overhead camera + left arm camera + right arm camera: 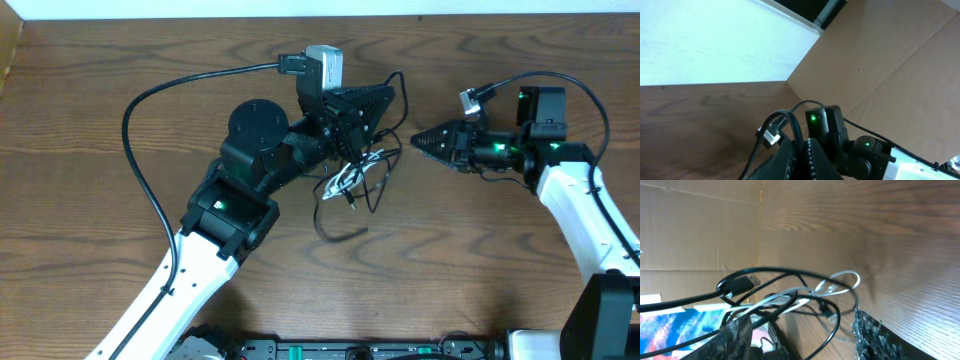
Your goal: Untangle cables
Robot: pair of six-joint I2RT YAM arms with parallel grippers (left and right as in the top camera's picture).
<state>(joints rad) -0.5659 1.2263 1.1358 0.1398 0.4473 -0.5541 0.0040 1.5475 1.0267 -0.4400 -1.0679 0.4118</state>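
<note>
The cables hang tangled above the table's middle. The white cable (346, 178) is bunched under the left gripper, and the black cable (376, 192) loops round it toward the front. My left gripper (362, 135) hangs over the tangle. In the left wrist view this gripper (805, 143) is shut on a strand of the black cable (799, 112), which arches up out of the jaws. My right gripper (420, 140) points left at the tangle, just beside it. In the right wrist view it (800, 327) stands open, with the black cable's plug (741, 284) and the white cable (842, 278) ahead of its fingers.
A thick black camera wire (140, 110) arcs from the left wrist over the table's left side. The table's far edge (320, 20) meets a white wall. A cardboard wall (700, 230) stands behind the tangle in the right wrist view.
</note>
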